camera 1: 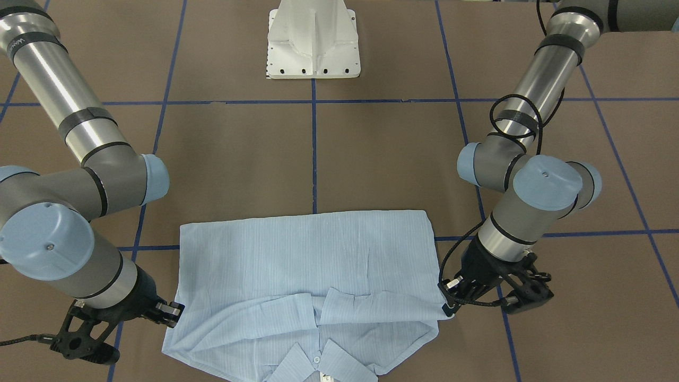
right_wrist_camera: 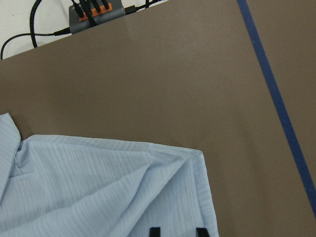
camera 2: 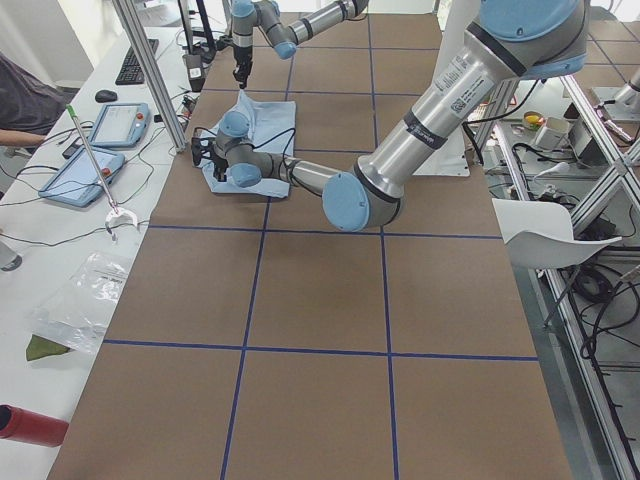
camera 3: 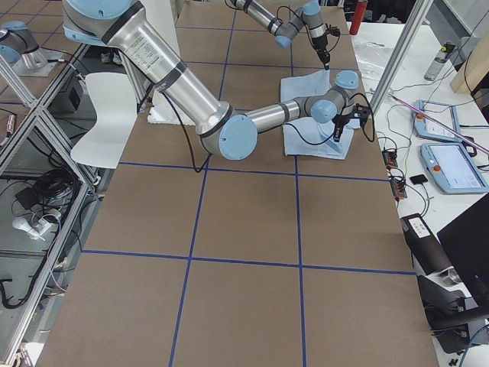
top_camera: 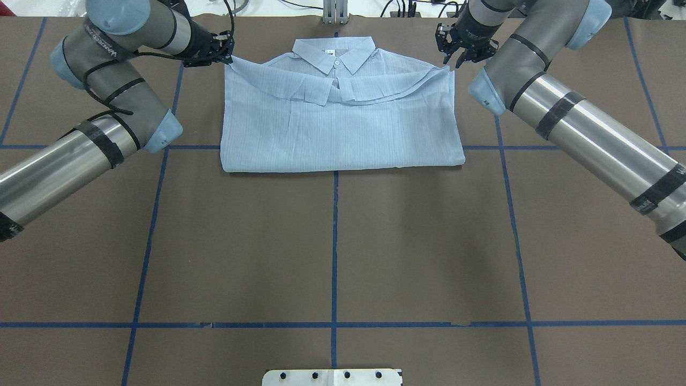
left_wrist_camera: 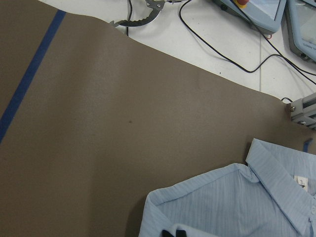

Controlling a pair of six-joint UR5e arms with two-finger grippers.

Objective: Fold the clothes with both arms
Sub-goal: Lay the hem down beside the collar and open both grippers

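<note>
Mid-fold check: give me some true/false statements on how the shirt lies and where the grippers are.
1. The shirt's collar lies at the end away from the robot's base. True.
2. The shirt is spread out at full length. False: it is folded into a compact rectangle.
3. The left gripper and right gripper are at the two collar-end corners. True.
4. The right gripper's fingertips are pressed together. False: the wrist view shows them apart over the shirt's corner.
5. The shirt lies wholly to one side of the centre tape line. False: it straddles that line.
</note>
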